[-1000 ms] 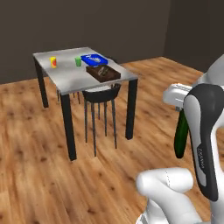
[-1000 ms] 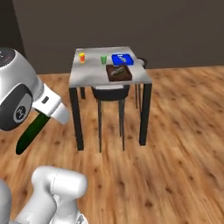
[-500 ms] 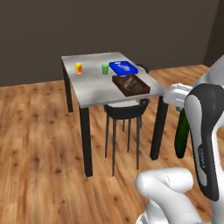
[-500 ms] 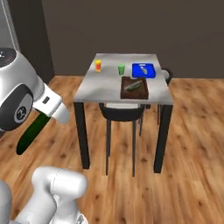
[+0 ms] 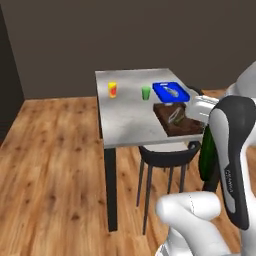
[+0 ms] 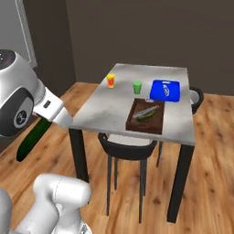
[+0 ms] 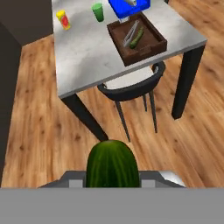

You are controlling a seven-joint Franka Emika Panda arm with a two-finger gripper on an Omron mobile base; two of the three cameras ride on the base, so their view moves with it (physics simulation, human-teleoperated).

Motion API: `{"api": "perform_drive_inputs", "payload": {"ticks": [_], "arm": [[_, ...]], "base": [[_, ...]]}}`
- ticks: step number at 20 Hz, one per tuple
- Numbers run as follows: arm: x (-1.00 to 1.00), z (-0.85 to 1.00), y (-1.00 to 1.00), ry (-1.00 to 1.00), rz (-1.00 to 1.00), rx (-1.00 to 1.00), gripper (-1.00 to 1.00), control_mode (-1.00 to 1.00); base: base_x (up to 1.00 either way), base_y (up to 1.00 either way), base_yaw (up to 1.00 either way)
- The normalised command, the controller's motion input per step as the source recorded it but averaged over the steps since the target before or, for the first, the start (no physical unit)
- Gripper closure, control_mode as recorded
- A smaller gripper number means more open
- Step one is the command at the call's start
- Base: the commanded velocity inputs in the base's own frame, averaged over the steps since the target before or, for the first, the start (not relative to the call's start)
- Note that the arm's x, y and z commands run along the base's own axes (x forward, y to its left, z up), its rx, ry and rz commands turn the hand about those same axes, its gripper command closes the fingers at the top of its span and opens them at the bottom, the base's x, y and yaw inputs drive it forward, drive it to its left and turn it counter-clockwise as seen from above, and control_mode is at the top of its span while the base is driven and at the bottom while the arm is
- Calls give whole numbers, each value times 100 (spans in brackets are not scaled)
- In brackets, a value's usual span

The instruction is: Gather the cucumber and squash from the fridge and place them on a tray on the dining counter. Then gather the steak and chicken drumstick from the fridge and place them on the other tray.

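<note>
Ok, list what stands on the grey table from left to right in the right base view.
Yellow cup → green cup → brown wooden tray → blue tray. The brown tray sits nearer the camera than the blue one, and holds two small items, the blue one just one.

Arm folded up high, wrist angled down toward 5 o'clock in the right base view. Gripper point(image 6: 40, 129) clamped on the cucumber point(image 6: 32, 139), hanging below.
</note>
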Motion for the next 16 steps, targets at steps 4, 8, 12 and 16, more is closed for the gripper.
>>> {"api": "perform_drive_inputs", "payload": {"ticks": [4, 8, 12, 16], "arm": [[0, 0, 0, 0, 0, 0, 100, 100], [0, 0, 0, 0, 0, 0, 100, 100], [0, 0, 0, 0, 0, 0, 100, 100], [0, 0, 0, 0, 0, 0, 100, 100]], "base": [[59, -96, 17], [37, -93, 14], [81, -14, 13], [100, 2, 8]]}}
